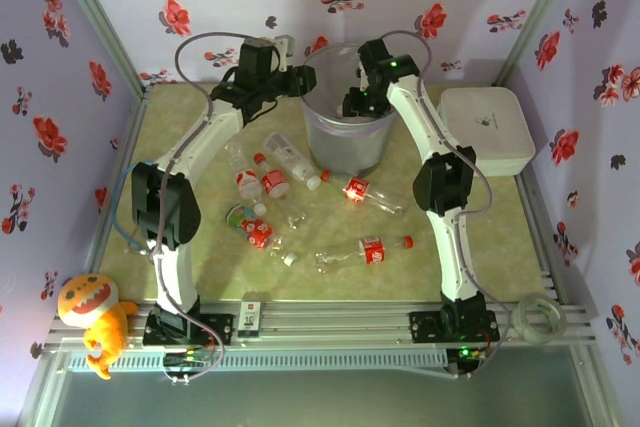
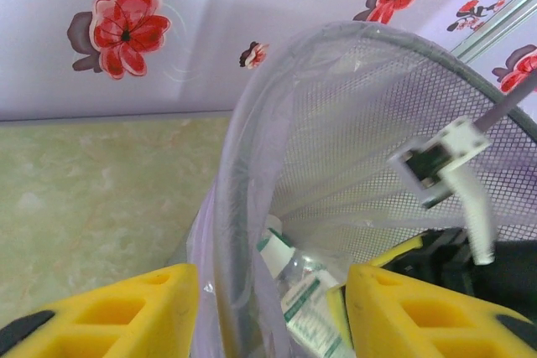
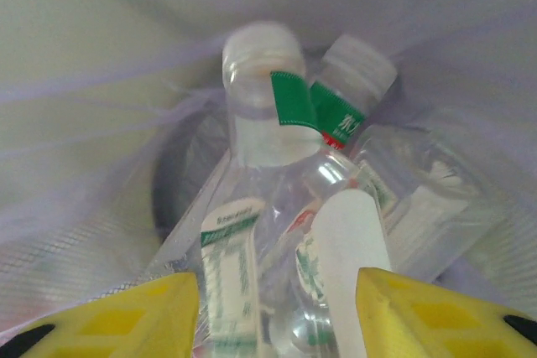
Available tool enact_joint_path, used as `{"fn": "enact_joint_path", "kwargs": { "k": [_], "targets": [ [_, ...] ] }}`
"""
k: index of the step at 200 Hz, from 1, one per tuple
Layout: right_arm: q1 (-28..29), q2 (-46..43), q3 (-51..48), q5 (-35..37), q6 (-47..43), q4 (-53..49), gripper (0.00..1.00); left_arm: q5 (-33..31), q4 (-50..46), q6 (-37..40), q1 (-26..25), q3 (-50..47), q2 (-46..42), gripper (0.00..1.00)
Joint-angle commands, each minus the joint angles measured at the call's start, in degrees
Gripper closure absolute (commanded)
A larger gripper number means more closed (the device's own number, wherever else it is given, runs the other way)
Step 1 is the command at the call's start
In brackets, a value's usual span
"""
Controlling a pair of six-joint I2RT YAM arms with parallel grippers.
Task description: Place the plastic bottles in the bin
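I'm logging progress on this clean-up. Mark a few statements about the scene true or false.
Some bottles already lie in the bin. True.
Every bottle is in the bin. False: several lie on the table in front of it.
The right gripper is open over the bin. True.
The left gripper is shut on a bottle. False: it is open, astride the bin's rim.

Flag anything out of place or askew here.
Several plastic bottles lie on their sides, scattered across the table in front of the bin; others already lie inside it. Nothing looks spilled.
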Motion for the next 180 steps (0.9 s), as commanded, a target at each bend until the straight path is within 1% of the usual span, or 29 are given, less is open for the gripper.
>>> {"fn": "enact_joint_path", "kwargs": {
  "k": [1, 20, 43, 55, 65, 85, 105, 142, 163, 180],
  "targets": [
    [1.5, 1.9, 0.9, -6.4, -1.6, -3.1, 0.49, 0.5, -1.0, 0.5, -0.6, 2.2, 1.6, 0.50],
    [2.4, 2.1, -0.5, -13.2, -1.2, -1.2, 0.49, 0.5, -1.0, 0.2, -0.8, 2.4, 1.6, 0.50],
    [3.1, 1.5, -3.8, -21.4, 2.0, 4.9, 0.49, 0.6, -0.8, -0.3, -1.0, 2.3, 1.6, 0.51],
    [3.2, 1.4, -5.5, -24.1, 4.5, 8.2, 0.49, 0.6, -0.4, -0.6, -1.0, 1.8, 1.4, 0.51],
    [3.3, 1.2, -7.5, -24.7, 6.2, 11.3, 0.48, 0.7, -0.2, -0.8, -1.1, 1.4, 1.2, 0.51],
    [3.6, 1.6, -8.4, -19.2, 6.3, 12.2, 0.47, 0.7, 0.0, -0.8, -1.2, 1.2, 0.9, 0.51],
    [4.4, 1.1, -7.3, -9.6, 2.8, 9.3, 0.46, 0.7, -0.1, -0.7, -1.1, 1.3, 0.8, 0.52],
    [5.7, -5.3, -7.7, 1.8, -1.6, 9.4, 0.42, 0.4, -1.4, 0.5, -1.1, 2.1, 1.0, 0.52],
    [5.7, -9.6, -9.1, 6.4, -2.6, 10.3, 0.38, 0.3, -1.6, 0.6, -1.1, 2.1, 1.0, 0.52],
    [5.7, -12.1, -9.9, 6.3, -2.8, 11.0, 0.37, 0.3, -1.8, 0.8, -1.1, 2.1, 0.9, 0.52]
  ]
}}
